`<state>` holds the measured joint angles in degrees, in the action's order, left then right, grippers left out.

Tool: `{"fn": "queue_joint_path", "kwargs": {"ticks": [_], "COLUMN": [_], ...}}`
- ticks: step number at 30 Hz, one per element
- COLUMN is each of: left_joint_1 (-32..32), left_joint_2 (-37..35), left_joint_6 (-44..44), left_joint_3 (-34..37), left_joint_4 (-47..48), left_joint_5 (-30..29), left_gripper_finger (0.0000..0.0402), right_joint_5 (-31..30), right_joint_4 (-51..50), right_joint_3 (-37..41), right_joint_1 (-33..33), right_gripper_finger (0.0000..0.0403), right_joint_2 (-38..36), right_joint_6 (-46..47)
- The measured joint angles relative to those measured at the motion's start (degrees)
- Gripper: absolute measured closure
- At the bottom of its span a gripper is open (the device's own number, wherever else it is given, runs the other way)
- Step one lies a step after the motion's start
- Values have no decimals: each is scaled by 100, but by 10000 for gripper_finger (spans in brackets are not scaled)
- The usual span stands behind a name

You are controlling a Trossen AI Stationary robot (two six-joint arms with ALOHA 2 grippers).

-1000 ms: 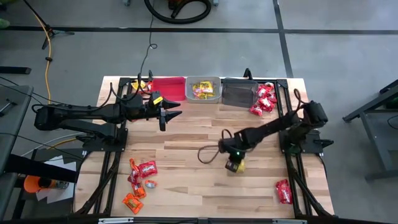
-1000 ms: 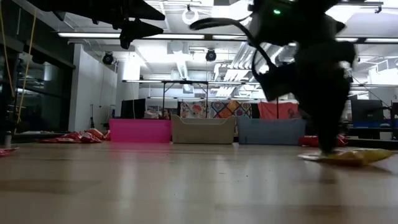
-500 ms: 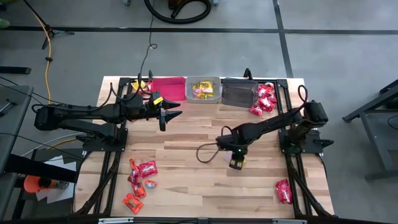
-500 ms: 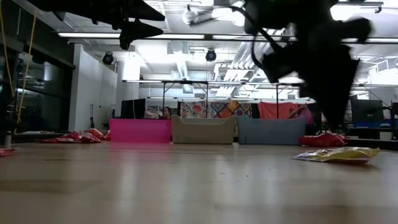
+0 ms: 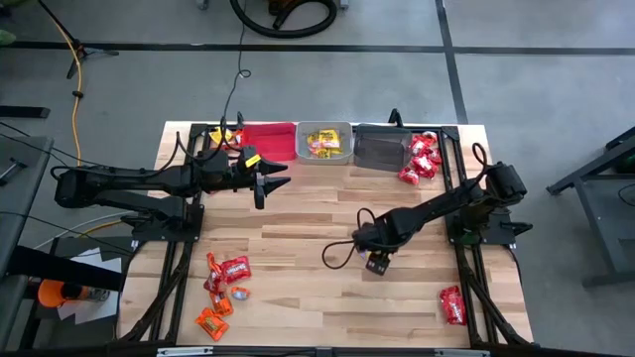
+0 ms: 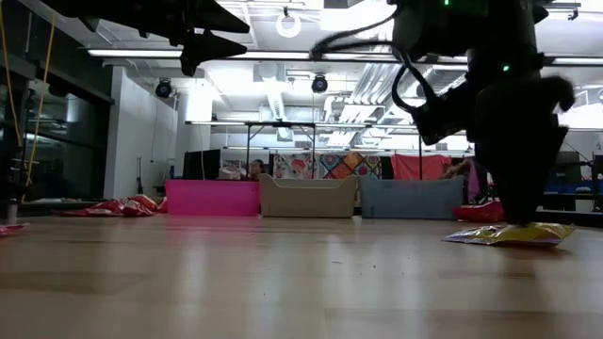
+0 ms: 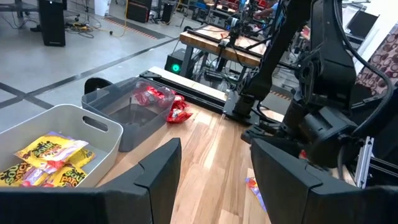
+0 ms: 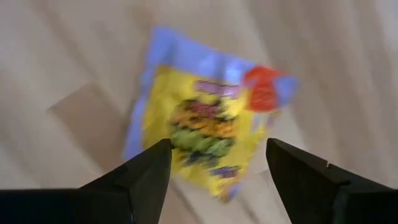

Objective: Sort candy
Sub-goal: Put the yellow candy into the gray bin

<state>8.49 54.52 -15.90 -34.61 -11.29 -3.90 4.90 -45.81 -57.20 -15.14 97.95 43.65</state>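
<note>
A yellow candy packet with a blue edge (image 8: 205,127) lies flat on the table right of the middle (image 6: 513,234). My right gripper (image 5: 377,264) stands open right over it, fingers pointing down, one on either side of the packet's near end in the right wrist view (image 8: 217,171). My left gripper (image 5: 261,186) hangs open and empty above the table's far left part (image 7: 214,168), near the red bin (image 5: 268,139). More candy (image 5: 422,159) lies in a heap at the near left (image 5: 223,288) and beside the dark bin. My right gripper comes at the yellow packet from above with its fingers apart. In the low view the fingertips (image 6: 516,218) reach down to the packet's top (image 6: 528,231), and I cannot tell whether they touch it. The packet lies flat on the wood.
Three bins stand in a row at the far edge: the red one, a clear grey one (image 5: 325,142) holding yellow candy, and a dark one (image 5: 382,147). A single red candy (image 5: 452,305) lies at the near right. The arms' base frames run along both sides of the table.
My right gripper has risen a little off the yellow packet and come back down over it, shifting slightly toward the table's right. The packet has stayed flat on the table.
</note>
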Motion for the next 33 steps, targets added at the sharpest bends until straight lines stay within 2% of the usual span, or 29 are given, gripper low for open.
{"fn": "queue_joint_path", "kwargs": {"ticks": [5,10,13,16,20,21,28,33], "left_joint_1": [-2,0,0,0,1,12,181,210], "left_joint_2": [0,0,0,2,-44,-68,-364,-566], "left_joint_6": [0,0,0,-1,13,91,302,312], "left_joint_3": [0,0,0,2,2,2,-160,-436], "left_joint_4": [0,-2,-4,-66,-451,-514,-599,-625], "left_joint_5": [2,0,-18,-28,-37,-43,-96,-90], "left_gripper_finger": [221,221,221,221,221,221,221,221], "right_joint_5": [-141,67,-7,-37,-213,-276,-1120,-1881], "right_joint_4": [2,33,61,96,5,-33,-610,143], "right_joint_3": [12,-17,-19,-20,-89,-93,-385,-469], "right_joint_1": [1,7,7,9,24,51,491,1153], "right_gripper_finger": [144,145,167,226,359,379,400,401], "right_joint_2": [58,264,365,349,185,117,-1111,-2329], "right_joint_6": [-1,-65,-81,-118,-306,-349,-522,-1269]}}
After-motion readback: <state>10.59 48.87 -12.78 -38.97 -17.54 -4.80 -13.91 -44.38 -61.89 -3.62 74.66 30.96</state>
